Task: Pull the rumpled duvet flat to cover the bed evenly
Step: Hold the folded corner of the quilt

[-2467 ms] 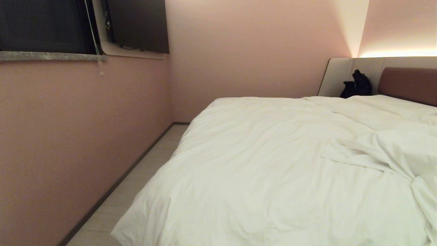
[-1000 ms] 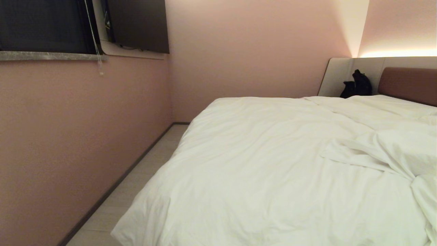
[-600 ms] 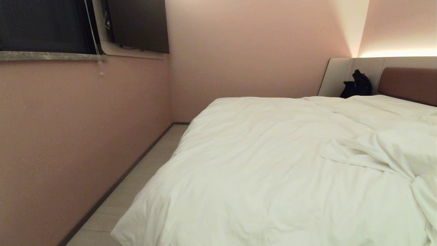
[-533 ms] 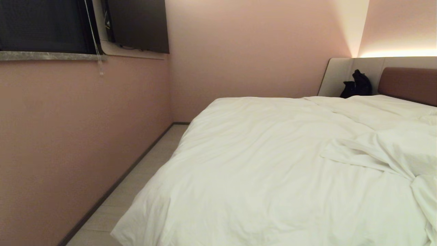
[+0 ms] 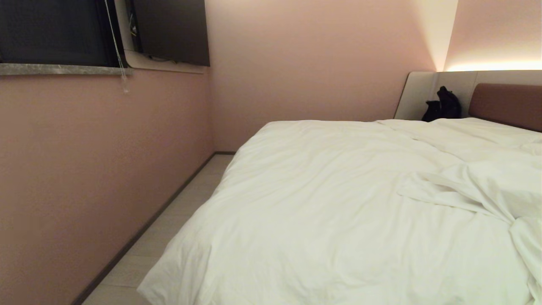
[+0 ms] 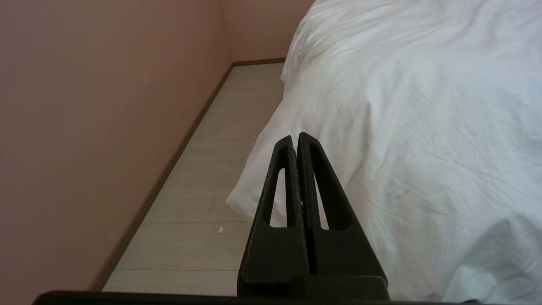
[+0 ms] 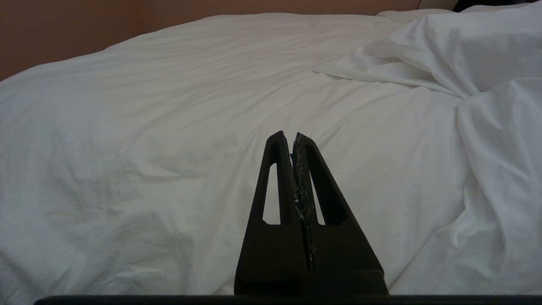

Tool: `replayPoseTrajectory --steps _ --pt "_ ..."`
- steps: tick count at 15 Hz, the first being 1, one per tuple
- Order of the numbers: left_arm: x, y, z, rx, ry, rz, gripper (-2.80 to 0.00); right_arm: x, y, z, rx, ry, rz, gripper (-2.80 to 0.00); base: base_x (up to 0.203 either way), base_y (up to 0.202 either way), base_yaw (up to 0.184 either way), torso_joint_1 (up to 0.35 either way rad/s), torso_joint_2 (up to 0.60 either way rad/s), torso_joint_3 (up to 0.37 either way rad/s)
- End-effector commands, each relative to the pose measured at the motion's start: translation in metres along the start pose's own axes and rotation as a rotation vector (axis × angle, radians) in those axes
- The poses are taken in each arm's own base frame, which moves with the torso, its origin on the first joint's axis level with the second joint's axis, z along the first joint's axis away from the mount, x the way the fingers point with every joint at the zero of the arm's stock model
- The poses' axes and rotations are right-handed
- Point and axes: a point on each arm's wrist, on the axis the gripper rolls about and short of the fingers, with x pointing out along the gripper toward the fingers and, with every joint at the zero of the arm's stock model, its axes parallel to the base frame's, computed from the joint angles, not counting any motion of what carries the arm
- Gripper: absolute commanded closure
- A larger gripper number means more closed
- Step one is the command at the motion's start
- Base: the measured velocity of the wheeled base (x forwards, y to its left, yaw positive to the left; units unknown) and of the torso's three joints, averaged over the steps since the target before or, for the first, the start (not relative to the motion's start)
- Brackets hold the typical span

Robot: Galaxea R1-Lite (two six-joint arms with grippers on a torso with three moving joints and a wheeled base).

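At the far left of the head view a dark window (image 5: 51, 29) sits above a grey stone sill (image 5: 63, 69), with a thin cord (image 5: 120, 59) hanging past it and a flat black screen (image 5: 173, 29) mounted just beside it on the matte pink wall (image 5: 97, 161). Below runs a strip of pale plank floor (image 5: 169, 228) edged by a dark skirting board. The duvet (image 5: 330, 212) fills the middle and right: thick, puffy white cotton with fine creases, draping over the near left corner of the bed (image 5: 504, 103) and bunched into a twisted, raised fold toward the right. At the far end stand a pale padded side panel, a black bag (image 5: 442, 106) and the brownish-red headboard. Neither arm appears in the head view; only the wrist views show them. The left gripper (image 6: 298, 137) hangs over the duvet's overhanging corner, beside the floor, its black triangular fingers (image 6: 281, 178) pressed together and holding nothing. The right gripper (image 7: 292, 136) points across the smoother middle of the duvet toward the rumpled fold, its slotted fingers (image 7: 275, 178) also together, clear of the cloth.
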Motion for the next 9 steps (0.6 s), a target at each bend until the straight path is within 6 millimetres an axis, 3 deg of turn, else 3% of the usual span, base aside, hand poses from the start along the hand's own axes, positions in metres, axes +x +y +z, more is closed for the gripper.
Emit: replayPoseTrajectory --steps 1,9 --pt "0.0 0.0 -0.0001 0.0 0.0 0.0 0.0 0.0001 0.0 0.0001 0.0 0.001 0.0 0.0 0.0 0.0 0.0 0.0 0.0 0.0" --pt "0.0 0.0001 -0.0001 -0.012 0.0 0.004 0.0 0.0001 0.0 0.0001 0.0 0.001 0.0 0.0 0.0 0.0 0.0 0.0 0.0 0.0"
